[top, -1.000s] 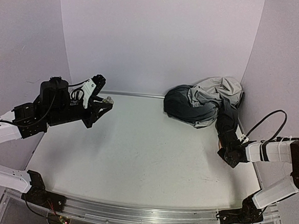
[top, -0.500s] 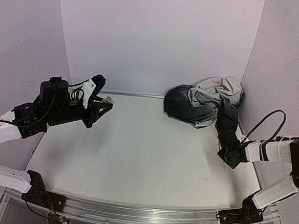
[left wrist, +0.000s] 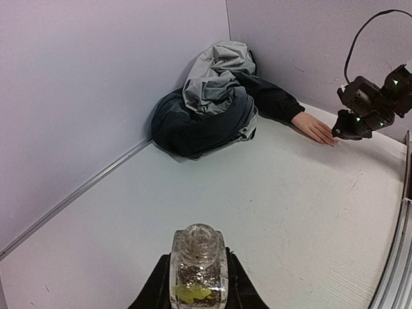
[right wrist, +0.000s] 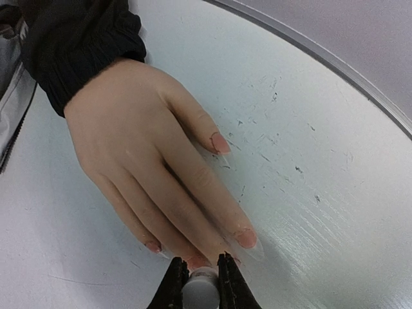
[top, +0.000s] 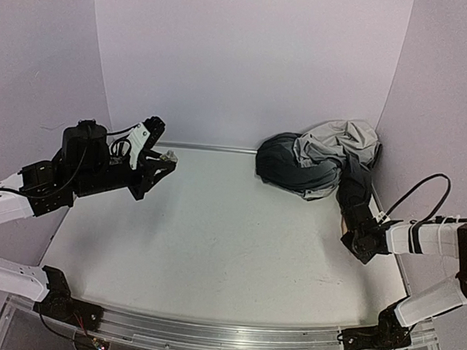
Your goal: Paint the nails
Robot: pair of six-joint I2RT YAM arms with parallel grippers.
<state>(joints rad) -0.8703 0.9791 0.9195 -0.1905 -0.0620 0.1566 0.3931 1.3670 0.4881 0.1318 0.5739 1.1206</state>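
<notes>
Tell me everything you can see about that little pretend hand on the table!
The mannequin hand is pale peach and looks like smooth plastic. It lies flat, palm down, on the white table, four fingers stretched close together, thumb out to the side. Its nails look pinkish. The wrist disappears into a dark ribbed jacket cuff. The right gripper holds a small white cap right at the fingertips; whether it touches them is unclear.

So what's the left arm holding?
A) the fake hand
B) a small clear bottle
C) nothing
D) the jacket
B: the left gripper is shut on the bottle, plain in its wrist view; the right gripper pinches a white cap by the hand.
</notes>
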